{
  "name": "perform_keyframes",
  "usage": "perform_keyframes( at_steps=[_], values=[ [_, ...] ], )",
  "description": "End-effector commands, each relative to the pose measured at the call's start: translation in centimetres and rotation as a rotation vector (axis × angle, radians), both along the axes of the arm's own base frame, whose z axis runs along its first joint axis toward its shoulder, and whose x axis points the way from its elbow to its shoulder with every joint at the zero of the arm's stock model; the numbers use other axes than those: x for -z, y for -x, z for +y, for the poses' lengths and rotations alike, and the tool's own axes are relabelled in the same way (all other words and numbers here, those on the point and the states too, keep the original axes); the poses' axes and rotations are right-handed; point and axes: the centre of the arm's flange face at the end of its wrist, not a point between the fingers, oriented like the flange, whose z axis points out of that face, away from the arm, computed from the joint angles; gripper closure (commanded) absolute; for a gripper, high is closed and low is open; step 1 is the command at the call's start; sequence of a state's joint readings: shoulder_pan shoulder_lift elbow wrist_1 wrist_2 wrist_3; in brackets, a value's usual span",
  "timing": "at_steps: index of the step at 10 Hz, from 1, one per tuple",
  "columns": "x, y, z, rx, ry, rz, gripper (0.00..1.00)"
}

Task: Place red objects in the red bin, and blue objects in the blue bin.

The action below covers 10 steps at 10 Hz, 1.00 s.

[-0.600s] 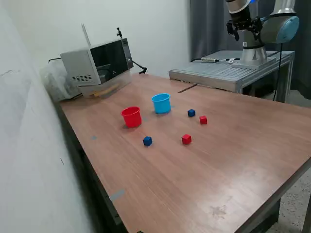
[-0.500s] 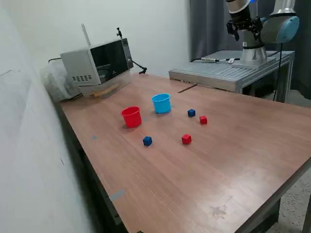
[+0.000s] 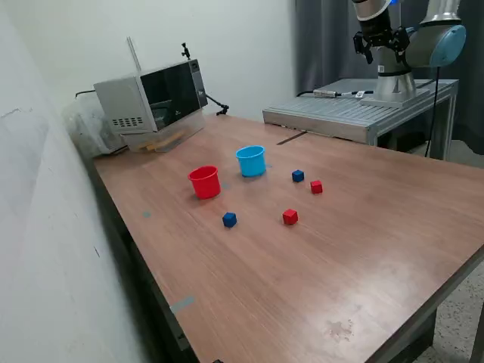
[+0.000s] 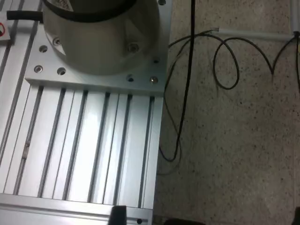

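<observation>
On the wooden table (image 3: 363, 249) stand a red cup (image 3: 205, 182) and a light blue cup (image 3: 251, 161) side by side. One dark blue cube (image 3: 298, 175) and one red cube (image 3: 316, 187) lie to the exterior view's right of the blue cup. A second blue cube (image 3: 229, 219) and a second red cube (image 3: 290, 217) lie nearer the front. My gripper (image 3: 377, 45) hangs high over the arm's base, far from the cubes, open and empty. The wrist view shows the base, the floor and a dark fingertip (image 4: 118, 215).
A grey microwave (image 3: 151, 102) sits at the table's back on the exterior view's left. The arm's base (image 4: 98, 33) stands on a slotted aluminium platform (image 3: 355, 113) behind the table. Black cables (image 4: 187, 93) lie on the speckled floor. A white wall runs along the exterior view's left.
</observation>
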<state>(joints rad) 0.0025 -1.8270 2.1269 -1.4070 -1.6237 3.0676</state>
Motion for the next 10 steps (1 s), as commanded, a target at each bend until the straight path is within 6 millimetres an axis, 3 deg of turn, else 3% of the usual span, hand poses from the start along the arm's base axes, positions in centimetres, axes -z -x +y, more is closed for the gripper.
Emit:
perform_keyframes(
  at_steps=[1, 4, 7, 10],
  values=[
    [-0.1, 0.0, 0.1, 0.001, 0.0, -0.001, 0.0],
    [-0.2, 0.6, 0.1, 0.005, 0.002, 0.039, 0.0],
    [-1.9, 4.9, 0.5, 0.016, 0.002, 0.275, 0.0],
    [-3.8, 9.2, 0.6, 0.018, 0.003, 0.376, 0.0]
  ],
)
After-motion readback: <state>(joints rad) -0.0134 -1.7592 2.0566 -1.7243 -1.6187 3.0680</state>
